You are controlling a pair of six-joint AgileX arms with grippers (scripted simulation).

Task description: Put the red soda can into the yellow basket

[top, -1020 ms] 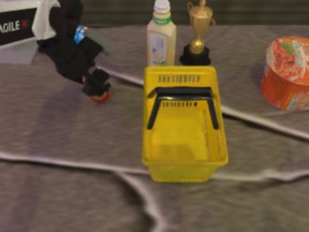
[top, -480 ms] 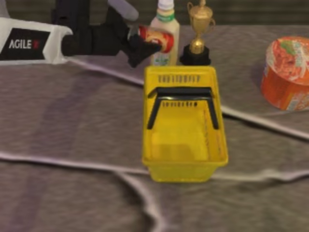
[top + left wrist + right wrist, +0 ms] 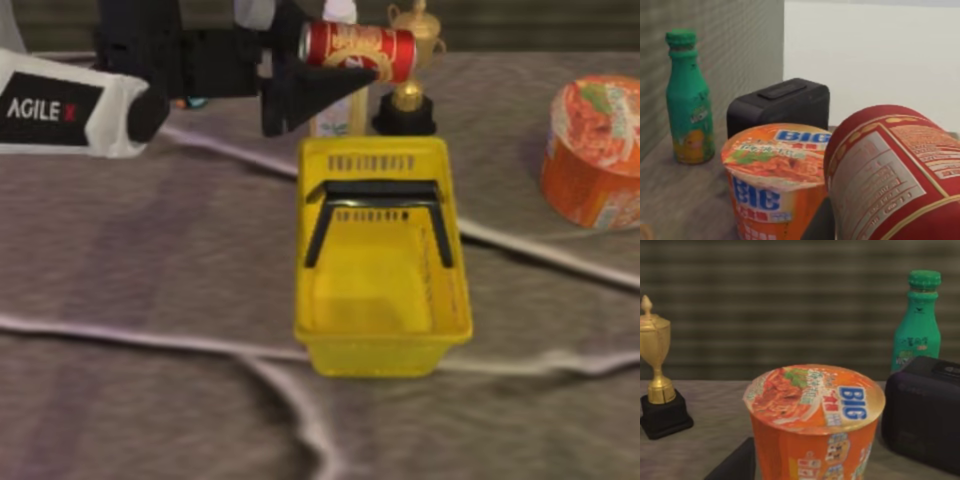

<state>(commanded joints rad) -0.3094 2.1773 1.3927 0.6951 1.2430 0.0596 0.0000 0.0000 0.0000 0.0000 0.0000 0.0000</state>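
The red soda can point(image 3: 362, 50) lies on its side in the air, held by my left gripper point(image 3: 310, 56), which is shut on its end. It hangs just behind the far rim of the yellow basket point(image 3: 380, 330), in front of the bottle and trophy. The basket stands at the table's middle with its black handles point(image 3: 378, 190) folded across its far half, and nothing lies inside. In the left wrist view the can point(image 3: 892, 175) fills the near corner. My right arm is outside the top view; a dark part of it shows at the edge of the right wrist view.
A white bottle point(image 3: 340, 112) and a gold trophy point(image 3: 408, 95) stand behind the basket. The orange noodle tub point(image 3: 592, 150) sits at the far right. The wrist views also show a green bottle point(image 3: 687, 100) and a black box point(image 3: 780, 102) beyond the tub point(image 3: 815, 415).
My left gripper took the can off the table at the far left, lifted it and carried it right. It now hangs higher, behind the basket's far rim.
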